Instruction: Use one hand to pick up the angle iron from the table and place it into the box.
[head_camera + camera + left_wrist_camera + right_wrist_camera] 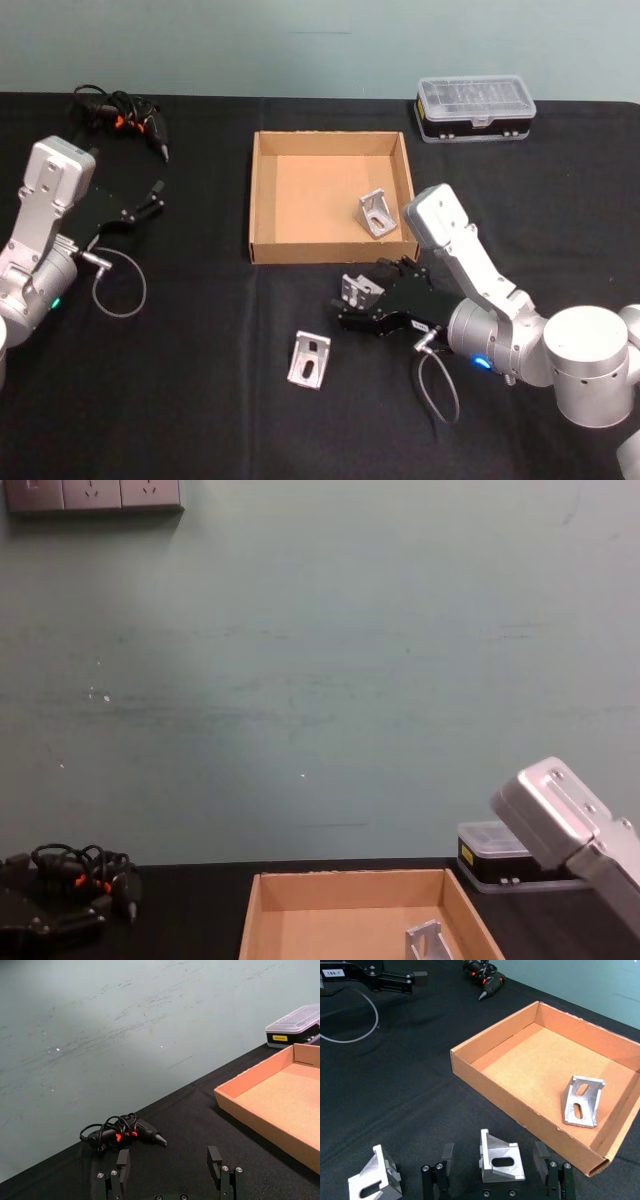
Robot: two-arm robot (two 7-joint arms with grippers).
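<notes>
Right hand [494,1152] is at lower centre of the head view, just under the near wall of the box [262,190]. It's open wide and holding nothing. Its fingers [448,1152] straddle the angle iron [502,1165], one pad close to it and the other with a clear gap. As far as I can tell, the piece sits on the worktop [200,400], upright on one flange.

I read this as pre-grasp: hand lined up, no squeeze yet.

Next I'd centre a little so both pads meet the flanks together, then close, lift clear of the box wall and carry it up-frame over the box floor.

A second angle iron [310,360] lies lower left of the hand, apart from it. A third angle iron [375,213] is already inside the box, at its lower right corner, so I'd drop mine to the left of that.

Left hand [155,197] is parked at mid-left of the head view, open and empty.
</notes>
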